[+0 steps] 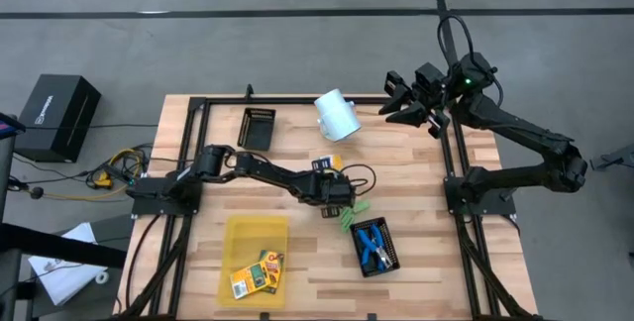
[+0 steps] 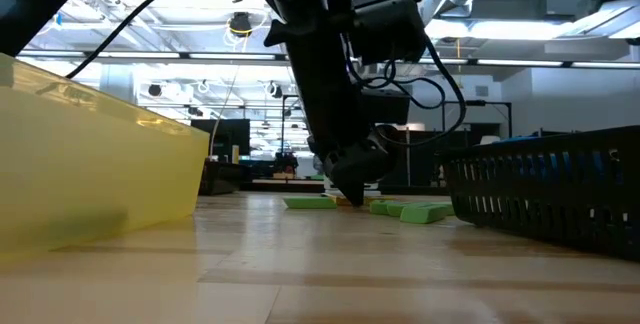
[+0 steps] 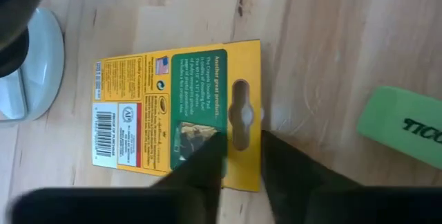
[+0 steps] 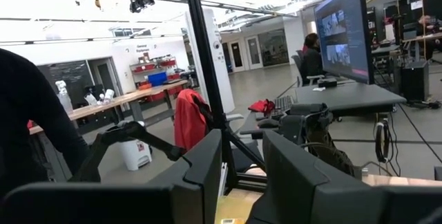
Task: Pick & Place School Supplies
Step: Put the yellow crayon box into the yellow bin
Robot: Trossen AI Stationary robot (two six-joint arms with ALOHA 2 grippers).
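Observation:
An orange-yellow box [image 3: 173,106] with a green panel lies flat on the wood, and my left gripper [image 3: 242,182] is down on its hang-tab end. In the high view the box [image 1: 324,165] peeks out beside that gripper [image 1: 335,194] at mid-table. Light-green oblong pieces [image 1: 353,214] lie just beyond on the near side; one [image 3: 404,124] shows in the wrist view. Two more boxes [image 1: 258,273] lie in the yellow tray [image 1: 238,237]. Blue-handled tools [image 1: 371,245] lie in a black mesh tray [image 1: 388,262]. My right gripper [image 4: 242,175] hangs open and empty, high over the far right corner. My left gripper has the box's hang-tab end [image 3: 242,134] between its two fingers. One finger [image 3: 200,172] lies over the printed top face; the other [image 3: 290,172] stands against the end edge. The fingers come slanting down from the table's left. The box lies flat on the table.
A white cup [image 1: 337,115] lies on its side at the far middle, and a second black mesh tray [image 1: 258,128] stands at the far left. In the low view the yellow tray's wall [image 2: 90,174] rises at left and the mesh tray [image 2: 550,189] at right.

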